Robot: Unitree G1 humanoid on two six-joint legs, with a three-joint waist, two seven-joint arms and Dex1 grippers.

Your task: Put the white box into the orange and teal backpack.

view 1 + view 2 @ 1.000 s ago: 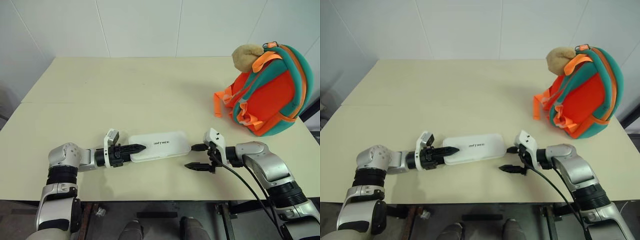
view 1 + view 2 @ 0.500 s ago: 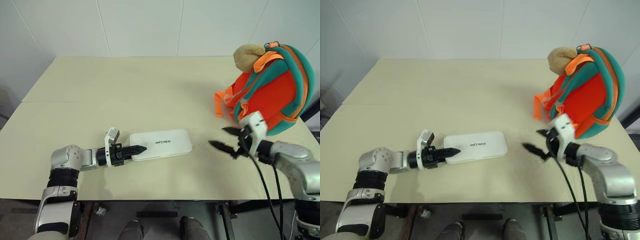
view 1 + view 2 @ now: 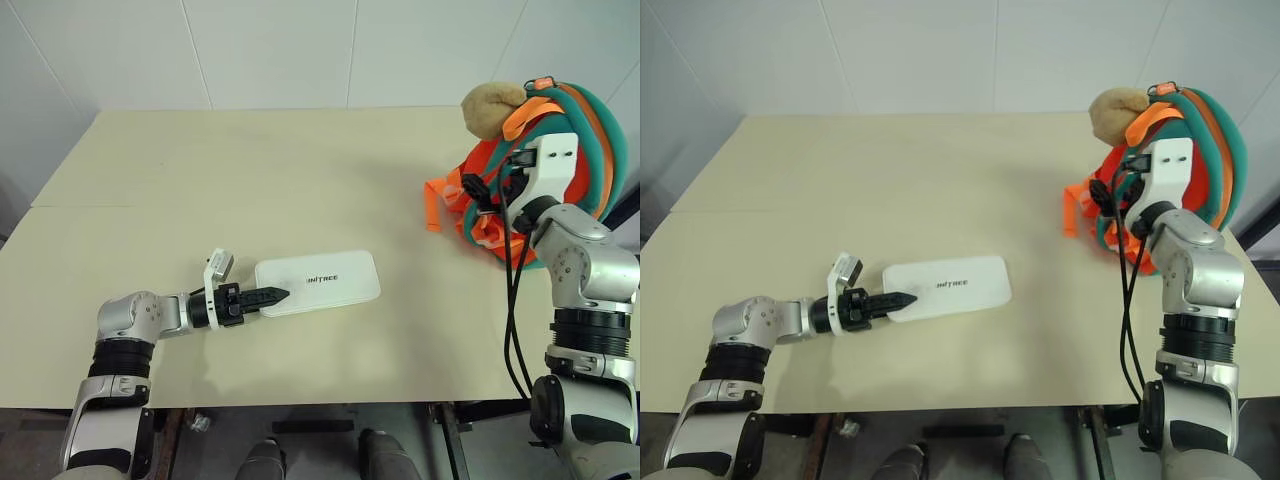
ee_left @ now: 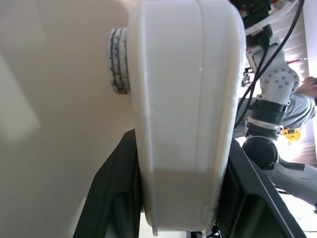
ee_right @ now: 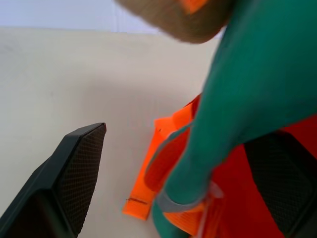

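The white box (image 3: 318, 283) lies flat on the cream table (image 3: 250, 170), towards its front edge. My left gripper (image 3: 268, 296) is shut on the box's left end. In the left wrist view the box (image 4: 183, 124) sits edge-on between the two black fingers (image 4: 111, 198). The orange and teal backpack (image 3: 605, 130) stands upright at the table's far right. My right gripper (image 3: 482, 196) is raised against the backpack's front and open. In the right wrist view its fingers (image 5: 74, 168) stand wide on either side of a teal strap (image 5: 218, 114).
A tan plush toy (image 3: 490, 108) sits at the top of the backpack. Loose orange webbing (image 3: 433, 205) trails onto the table beside it. Black cables (image 3: 512, 300) hang from my right wrist. A white wall lies behind the table.
My right gripper has left the table beside the box's right end and risen up and to the right to the backpack's straps, still open. The left gripper keeps its hold on the box.
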